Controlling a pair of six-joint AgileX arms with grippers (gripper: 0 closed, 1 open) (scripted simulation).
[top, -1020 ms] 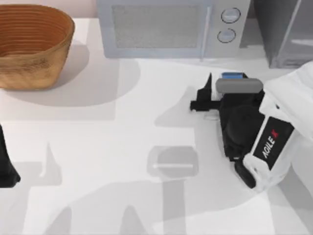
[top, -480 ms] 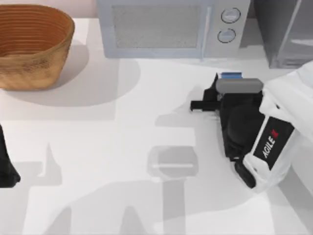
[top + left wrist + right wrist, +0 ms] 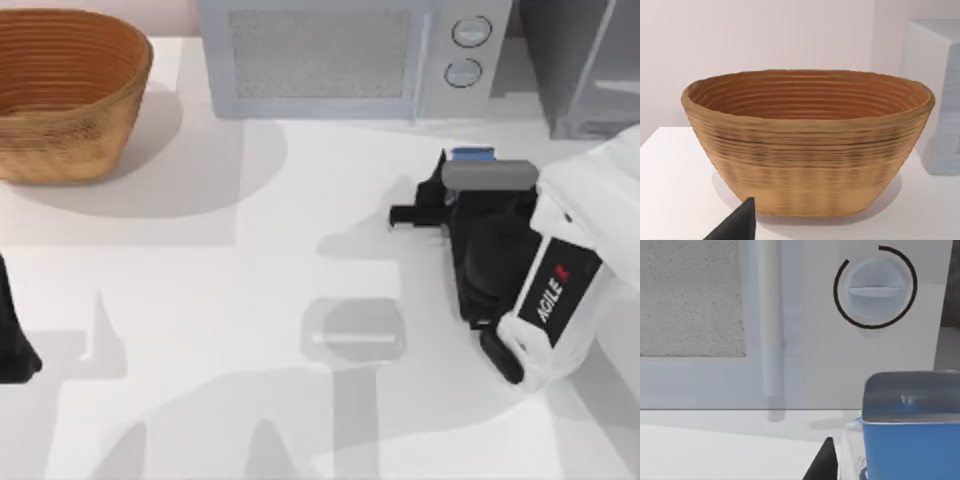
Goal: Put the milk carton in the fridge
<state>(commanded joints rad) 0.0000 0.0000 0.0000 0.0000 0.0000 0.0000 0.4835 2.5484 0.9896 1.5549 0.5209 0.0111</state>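
Note:
The milk carton [image 3: 472,154] stands in front of the microwave's dials, and its blue top [image 3: 910,440] fills the near corner of the right wrist view. My right gripper [image 3: 470,168] is shut on the carton from the front. One black finger [image 3: 441,180] presses its left side, and the other finger is hidden under the wrist. The fridge [image 3: 585,60] is the dark grey cabinet at the back right corner, just behind the right arm. My left gripper [image 3: 12,340] is parked at the left edge, open, with one fingertip [image 3: 742,222] showing.
A light grey microwave [image 3: 340,55] with two round dials [image 3: 874,287] stands at the back centre, close behind the carton. A woven basket [image 3: 70,90] sits at the back left [image 3: 807,145]. The white table's front and middle lie bare [image 3: 250,300].
The right gripper's visible finger moved in to the right against the carton's side, then stayed still. The left arm has not moved.

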